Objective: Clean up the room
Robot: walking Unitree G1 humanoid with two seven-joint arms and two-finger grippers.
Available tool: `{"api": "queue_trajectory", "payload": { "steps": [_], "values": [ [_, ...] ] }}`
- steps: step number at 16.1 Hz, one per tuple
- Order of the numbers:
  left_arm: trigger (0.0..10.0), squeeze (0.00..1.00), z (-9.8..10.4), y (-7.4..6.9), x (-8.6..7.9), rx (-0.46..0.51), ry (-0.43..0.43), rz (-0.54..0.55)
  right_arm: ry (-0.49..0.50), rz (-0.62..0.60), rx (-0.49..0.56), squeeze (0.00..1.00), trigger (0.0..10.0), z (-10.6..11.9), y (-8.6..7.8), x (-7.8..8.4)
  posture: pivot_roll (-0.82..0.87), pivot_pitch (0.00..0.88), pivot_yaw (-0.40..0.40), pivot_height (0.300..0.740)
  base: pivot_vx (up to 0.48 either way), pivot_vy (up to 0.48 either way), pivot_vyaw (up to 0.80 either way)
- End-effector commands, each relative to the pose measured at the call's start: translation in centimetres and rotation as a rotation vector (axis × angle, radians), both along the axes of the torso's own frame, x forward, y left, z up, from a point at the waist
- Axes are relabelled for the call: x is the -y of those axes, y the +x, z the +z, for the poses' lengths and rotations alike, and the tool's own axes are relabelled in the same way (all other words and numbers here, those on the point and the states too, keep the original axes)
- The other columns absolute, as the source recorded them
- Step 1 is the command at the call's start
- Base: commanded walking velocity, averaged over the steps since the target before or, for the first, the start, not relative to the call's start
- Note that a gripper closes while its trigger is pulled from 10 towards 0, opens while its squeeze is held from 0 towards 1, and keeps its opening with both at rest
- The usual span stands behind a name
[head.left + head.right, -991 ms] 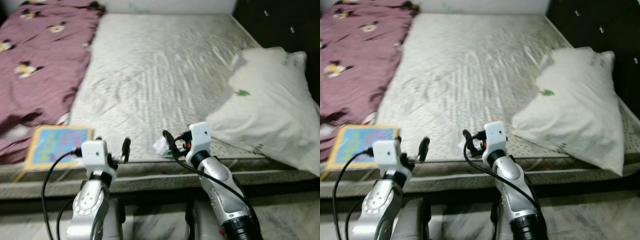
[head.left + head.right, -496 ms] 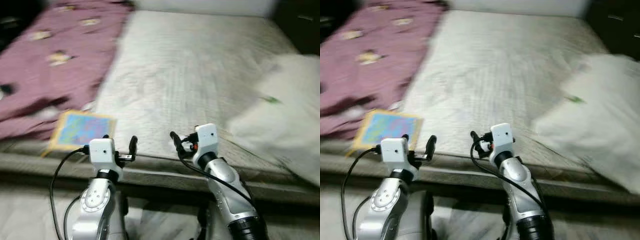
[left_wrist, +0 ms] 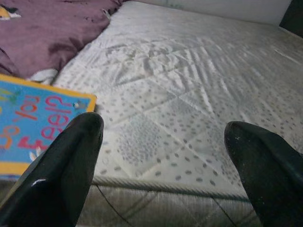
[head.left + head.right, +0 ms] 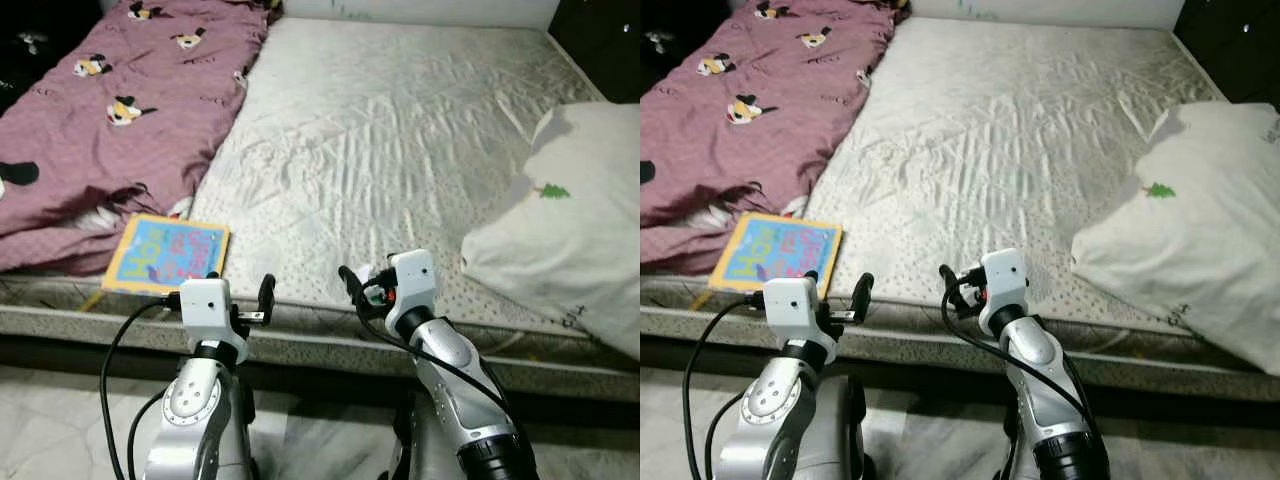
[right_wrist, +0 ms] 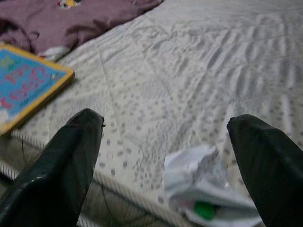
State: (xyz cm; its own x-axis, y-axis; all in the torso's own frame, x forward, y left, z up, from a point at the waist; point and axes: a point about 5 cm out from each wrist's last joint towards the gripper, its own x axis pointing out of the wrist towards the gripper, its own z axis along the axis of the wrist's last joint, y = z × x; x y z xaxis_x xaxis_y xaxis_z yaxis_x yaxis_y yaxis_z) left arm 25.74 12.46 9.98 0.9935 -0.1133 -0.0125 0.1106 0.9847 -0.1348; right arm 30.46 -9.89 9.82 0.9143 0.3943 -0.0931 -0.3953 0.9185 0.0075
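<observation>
Both head views have swung since a second ago, so the book (image 4: pixel 165 254) now sits left of centre on the bed (image 4: pixel 400 150). Crumpled paper (image 5: pixel 208 184) lies before the open right gripper (image 5: pixel 165 156); the left gripper (image 3: pixel 161 161) gapes too.

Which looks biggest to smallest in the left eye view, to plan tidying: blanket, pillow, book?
1. Blanket, though part runs off frame.
2. Pillow, also cut off at the edge; it sits nearer, so that gap is unsure.
3. Book, clearly smallest.
</observation>
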Motion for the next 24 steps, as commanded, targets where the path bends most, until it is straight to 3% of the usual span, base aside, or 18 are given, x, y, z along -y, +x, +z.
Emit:
{"api": "queue_trajectory", "payload": {
  "steps": [1,2,3,8,13,15,17,20,24],
  "values": [
    [10.0,0.00,-0.3,-0.3,0.0,-0.016,0.013,0.002,-0.046,0.051,-0.008,0.00,10.0,-0.6,-0.4,-0.5,0.08,0.107,-0.024,0.525,0.000,0.000,0.00],
    [10.0,0.00,-0.3,-0.8,-0.7,-0.022,0.026,0.016,-0.107,0.159,0.061,0.00,10.0,-0.5,-1.0,-1.6,0.09,0.110,-0.020,0.525,0.000,0.000,0.00],
    [10.0,0.00,-0.4,-1.4,-1.3,-0.031,0.036,0.031,-0.128,0.183,0.089,0.00,10.0,-0.4,-1.0,-2.0,0.12,0.124,-0.015,0.525,0.000,0.000,0.00],
    [10.0,0.00,-0.5,-4.4,-3.7,-0.081,0.078,0.064,-0.114,0.178,0.146,0.00,10.0,0.4,0.5,-4.1,0.19,0.200,0.007,0.525,0.000,0.000,0.00],
    [10.0,0.00,0.5,-5.7,-3.1,-0.086,0.096,0.059,-0.156,0.142,0.141,0.00,10.0,0.3,2.1,-5.2,0.24,0.272,-0.003,0.525,0.000,0.000,0.00],
    [10.0,0.00,0.7,-6.0,-2.6,-0.106,0.088,0.050,-0.186,0.091,0.141,0.00,10.0,0.7,3.5,-5.5,0.23,0.300,-0.001,0.525,0.000,0.000,0.00],
    [10.0,0.00,0.7,-6.1,-1.8,-0.117,0.077,0.029,-0.230,-0.010,0.164,0.00,10.0,2.0,5.2,-5.2,0.23,0.318,-0.001,0.525,0.000,0.000,0.00],
    [10.0,0.00,1.1,-5.6,-1.4,-0.110,0.065,0.020,-0.269,-0.128,0.206,0.00,10.0,4.3,7.3,-3.4,0.22,0.325,-0.003,0.525,0.000,0.000,0.00],
    [10.0,0.00,1.0,-5.5,-1.6,-0.112,0.063,0.040,-0.436,-0.102,0.175,0.00,10.0,2.5,7.1,-1.9,0.21,0.323,-0.020,0.525,0.000,0.000,0.00]
  ]
}}
